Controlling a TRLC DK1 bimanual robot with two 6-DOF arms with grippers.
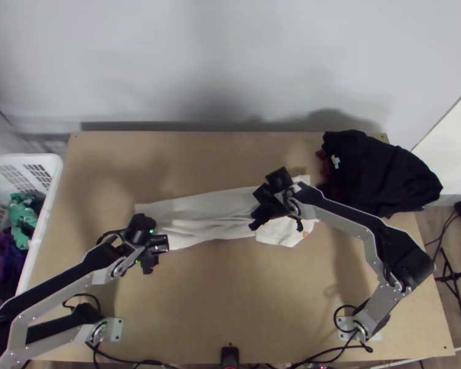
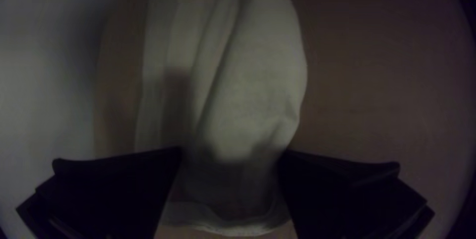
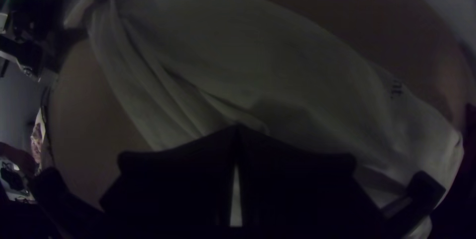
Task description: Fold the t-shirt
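Over the left end of the white t-shirt (image 1: 212,212) is my left gripper (image 1: 152,243). The shirt lies as a long, narrow strip across the table, with lengthwise creases. In the left wrist view my left gripper (image 2: 229,157) is open, with the cloth (image 2: 253,85) running between and beneath its parted fingers. My right gripper (image 1: 264,200) is over the strip's right part. In the right wrist view the tips of my right gripper (image 3: 238,129) meet over the shirt (image 3: 258,50); whether they pinch any cloth, I cannot tell.
A dark pile of clothing (image 1: 378,175) lies at the table's back right, close to the shirt's right end. At the left edge stands a white basket (image 1: 49,184) holding coloured clothes. Bare wood (image 1: 230,289) stretches in front of the shirt.
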